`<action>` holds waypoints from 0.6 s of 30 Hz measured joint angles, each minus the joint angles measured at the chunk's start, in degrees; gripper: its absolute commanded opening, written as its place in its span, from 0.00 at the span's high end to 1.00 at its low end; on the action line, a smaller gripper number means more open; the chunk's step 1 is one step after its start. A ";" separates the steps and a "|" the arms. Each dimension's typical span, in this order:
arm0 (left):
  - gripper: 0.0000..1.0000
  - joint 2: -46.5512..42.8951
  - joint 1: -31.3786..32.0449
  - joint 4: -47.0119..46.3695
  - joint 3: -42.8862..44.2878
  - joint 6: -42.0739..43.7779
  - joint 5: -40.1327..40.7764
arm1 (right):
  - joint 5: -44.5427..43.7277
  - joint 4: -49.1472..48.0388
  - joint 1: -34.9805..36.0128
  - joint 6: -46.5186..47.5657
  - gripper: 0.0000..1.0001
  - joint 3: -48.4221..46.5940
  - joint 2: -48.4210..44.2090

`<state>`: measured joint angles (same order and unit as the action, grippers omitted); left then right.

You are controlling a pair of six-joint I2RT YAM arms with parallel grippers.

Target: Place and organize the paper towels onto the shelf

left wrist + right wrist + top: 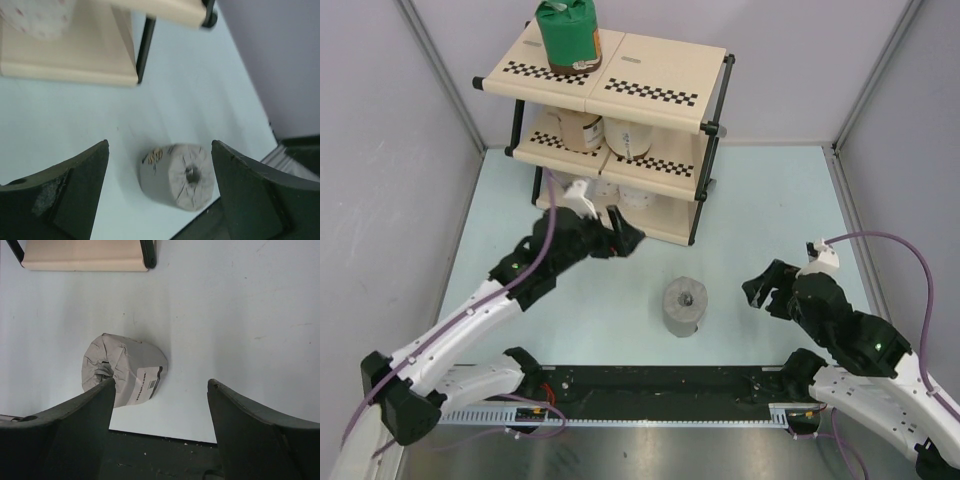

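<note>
Paper towels: the grey roll [685,306] stands on end on the table [770,200], well apart from the shelf [650,72] and between the two arms. Left gripper [613,236], just in front of the bottom tier, and right gripper [767,288] both gape wide and empty. Risk: if both reach for the one roll they may clash, and a fat roll pinched off-centre may tip and roll away. Green roll [568,38] tops the shelf. Other rolls [628,136] fill the lower tiers, and black posts [705,185] narrow the way in.
</note>
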<state>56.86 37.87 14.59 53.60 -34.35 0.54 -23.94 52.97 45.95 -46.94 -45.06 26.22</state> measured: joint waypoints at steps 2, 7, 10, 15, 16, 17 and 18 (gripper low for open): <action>0.12 1.18 4.13 0.11 -2.40 -0.52 1.18 | 0.00 0.57 0.00 -0.09 0.21 -0.26 -0.13; 0.12 3.80 10.21 -1.18 -5.05 -1.77 4.68 | 0.00 1.64 0.00 -0.50 0.21 -0.50 -0.20; 0.11 5.97 12.26 -2.67 -6.05 -2.19 5.51 | 0.00 1.97 0.02 -0.70 0.21 -0.50 -0.20; 0.12 11.45 15.06 -4.83 -6.08 -2.19 5.33 | -0.04 2.05 0.00 -0.87 0.20 -0.50 -0.17; 0.12 12.98 15.74 -5.16 -6.08 -2.14 5.31 | -0.04 2.05 0.00 -0.87 0.20 -0.50 -0.17; 0.12 13.97 16.24 -5.20 -6.08 -2.12 5.33 | -0.04 2.05 0.00 -0.85 0.20 -0.50 -0.15; 0.12 15.04 16.87 -5.16 -6.08 -2.10 5.31 | -0.04 2.05 0.00 -0.85 0.20 -0.50 -0.13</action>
<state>71.90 54.74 9.43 47.53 -36.45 5.85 -23.99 55.02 45.95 -47.79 -45.56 26.09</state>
